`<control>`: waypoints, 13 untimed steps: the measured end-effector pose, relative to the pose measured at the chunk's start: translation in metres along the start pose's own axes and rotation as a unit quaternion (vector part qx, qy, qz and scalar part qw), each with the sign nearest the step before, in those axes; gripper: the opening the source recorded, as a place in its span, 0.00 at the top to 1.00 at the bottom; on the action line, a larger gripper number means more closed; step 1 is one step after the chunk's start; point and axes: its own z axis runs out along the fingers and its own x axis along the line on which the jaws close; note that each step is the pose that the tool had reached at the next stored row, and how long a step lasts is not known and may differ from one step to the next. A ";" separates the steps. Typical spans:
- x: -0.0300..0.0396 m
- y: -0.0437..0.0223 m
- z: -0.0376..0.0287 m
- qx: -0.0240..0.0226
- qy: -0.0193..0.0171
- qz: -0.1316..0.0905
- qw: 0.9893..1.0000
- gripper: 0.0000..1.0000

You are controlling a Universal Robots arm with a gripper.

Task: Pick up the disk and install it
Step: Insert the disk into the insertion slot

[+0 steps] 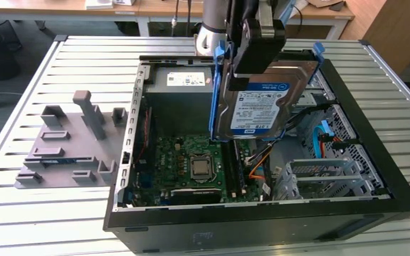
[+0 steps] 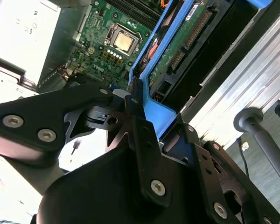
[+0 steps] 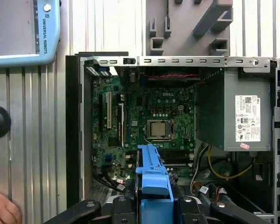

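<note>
The disk point(image 1: 262, 106), a silver hard drive with a white-and-blue label in a blue plastic bracket point(image 1: 219, 90), hangs tilted on edge above the open computer case point(image 1: 262, 218). My gripper point(image 1: 253, 70) is shut on the disk's upper end. In the second wrist view the black fingers point(image 2: 140, 126) clamp the blue bracket point(image 2: 151, 112), and the disk is seen edge-on above the case. The first wrist view looks along the bracket point(image 3: 154, 175), held between the fingers point(image 3: 189, 205), straight down at the motherboard point(image 3: 149, 116).
Inside the case are the grey power supply point(image 1: 182, 88), the motherboard with its processor point(image 1: 200, 166) and a metal drive cage point(image 1: 322, 176). A grey slotted fixture point(image 1: 70, 144) lies on the slatted table at the exterior view's left. A teach pendant point(image 3: 23, 32) and a hand point(image 3: 3, 210) are beside the case.
</note>
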 end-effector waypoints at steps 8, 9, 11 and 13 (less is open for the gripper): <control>0.0122 -0.0022 0.0006 0.000 0.000 0.000 1.000 0.64; 0.0126 -0.0034 0.0007 0.000 0.000 0.000 1.000 0.64; 0.0134 -0.0068 0.0009 0.000 0.000 0.000 1.000 0.64; 0.0140 -0.0114 0.0011 0.000 0.000 0.000 1.000 0.64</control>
